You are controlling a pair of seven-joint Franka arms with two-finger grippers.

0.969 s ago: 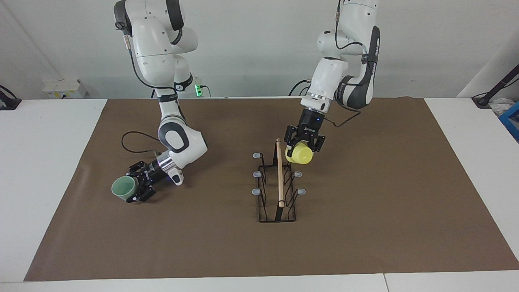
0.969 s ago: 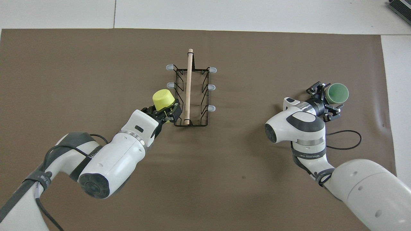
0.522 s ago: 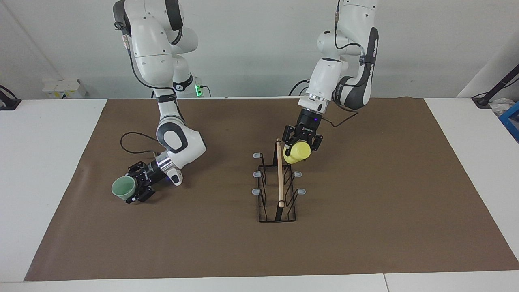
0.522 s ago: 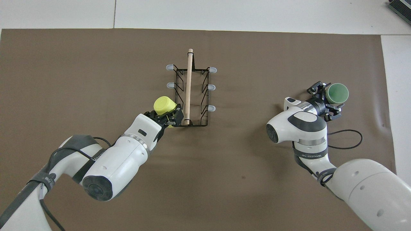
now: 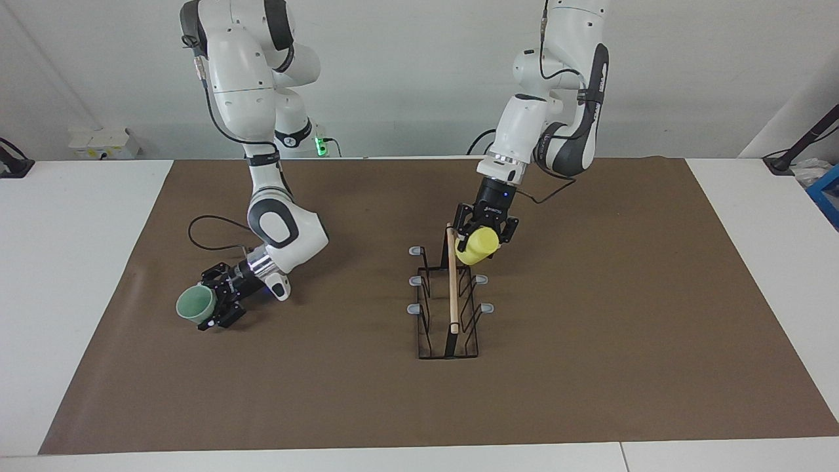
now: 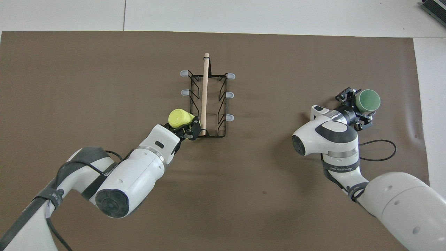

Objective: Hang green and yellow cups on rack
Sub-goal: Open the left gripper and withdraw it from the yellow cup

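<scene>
— since a second ago, the small, tapered, bright yellow plastic cup (image 5: 476, 246) (image 6: 178, 118) is brought closer in against the rack and tipped more steeply. is that read the same way?

— it is. the cup is carried by the left gripper (image 5: 482, 236) (image 6: 186, 127) and is now seen just beside the long pale wooden dowel (image 5: 451, 282) (image 6: 204, 94) that runs along the top of the black wire rack (image 5: 449, 347) (image 6: 223, 104), at the rack's end nearest the robots, on the left arm's side.

— are the left fingers clamped on it?

— that cannot be told. the cup is seen between them, but a firm grip cannot be made out, nor whether a grey-tipped prong (image 5: 481, 280) is entered.

— and the pale mint green plastic cup (image 5: 195, 303) (image 6: 369, 100)?

— it is not yet grasped by the right gripper (image 5: 211, 308) (image 6: 359, 106), with the fingers open around its body. it stands upright on the brown mat (image 5: 590, 360) toward the right arm's end of the table, well apart from the rack. it is shifted only slightly from where it was seen before.
</scene>
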